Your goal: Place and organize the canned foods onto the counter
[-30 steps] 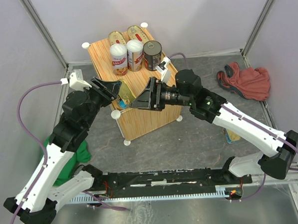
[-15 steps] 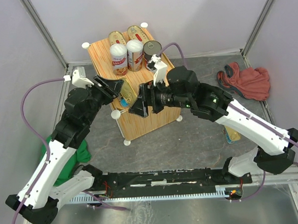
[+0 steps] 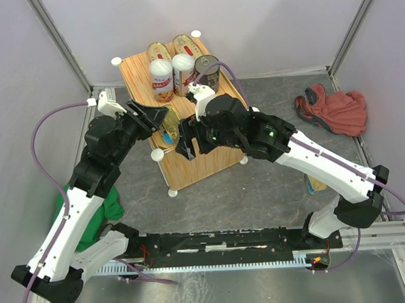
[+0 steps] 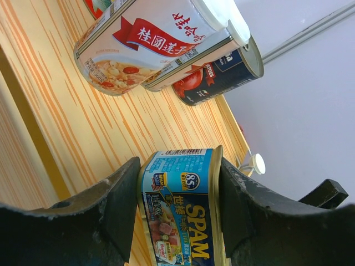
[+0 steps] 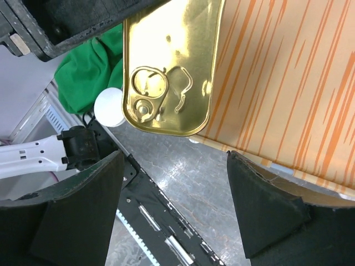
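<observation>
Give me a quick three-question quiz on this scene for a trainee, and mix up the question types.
1. True or false: the left gripper is shut on the Spam can.
2. Not counting that one, how many cans are on the counter? A three, B five, C seven.
3. Fill in: the right gripper has its jaws ____.
Key: 1 true; 2 B; 3 open.

five tins (image 3: 161, 79) grouped at far end of wood counter (image 3: 196, 169), blue spam tin (image 4: 177, 221) sideways at near-left edge
</observation>
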{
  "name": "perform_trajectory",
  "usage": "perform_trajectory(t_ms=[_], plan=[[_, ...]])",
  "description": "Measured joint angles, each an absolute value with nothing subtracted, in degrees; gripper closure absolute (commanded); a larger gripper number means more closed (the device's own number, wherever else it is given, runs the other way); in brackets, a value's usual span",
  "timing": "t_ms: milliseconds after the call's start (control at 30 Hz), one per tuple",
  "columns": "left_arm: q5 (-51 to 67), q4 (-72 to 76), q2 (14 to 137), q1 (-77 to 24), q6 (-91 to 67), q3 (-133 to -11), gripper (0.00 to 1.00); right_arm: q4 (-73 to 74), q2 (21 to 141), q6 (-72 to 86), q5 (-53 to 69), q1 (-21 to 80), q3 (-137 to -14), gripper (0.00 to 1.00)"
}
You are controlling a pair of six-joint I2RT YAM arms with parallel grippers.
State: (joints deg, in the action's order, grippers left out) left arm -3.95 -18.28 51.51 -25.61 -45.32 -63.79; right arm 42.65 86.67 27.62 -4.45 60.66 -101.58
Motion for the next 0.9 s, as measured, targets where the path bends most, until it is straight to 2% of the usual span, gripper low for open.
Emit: perform_trajectory(t_ms=[533,900], plan=[[1.6,-17.8,52.0,-22.5,-45.3,-63.8,0.97,41.2,91.0,26.1,-5.8,61.2,-103.7,0.20],[2.6,-17.6,52.1,-21.9,-45.3,-63.8,0.97,39.4,92.8,25.5,-8.4,61.8,-106.0,0.25]])
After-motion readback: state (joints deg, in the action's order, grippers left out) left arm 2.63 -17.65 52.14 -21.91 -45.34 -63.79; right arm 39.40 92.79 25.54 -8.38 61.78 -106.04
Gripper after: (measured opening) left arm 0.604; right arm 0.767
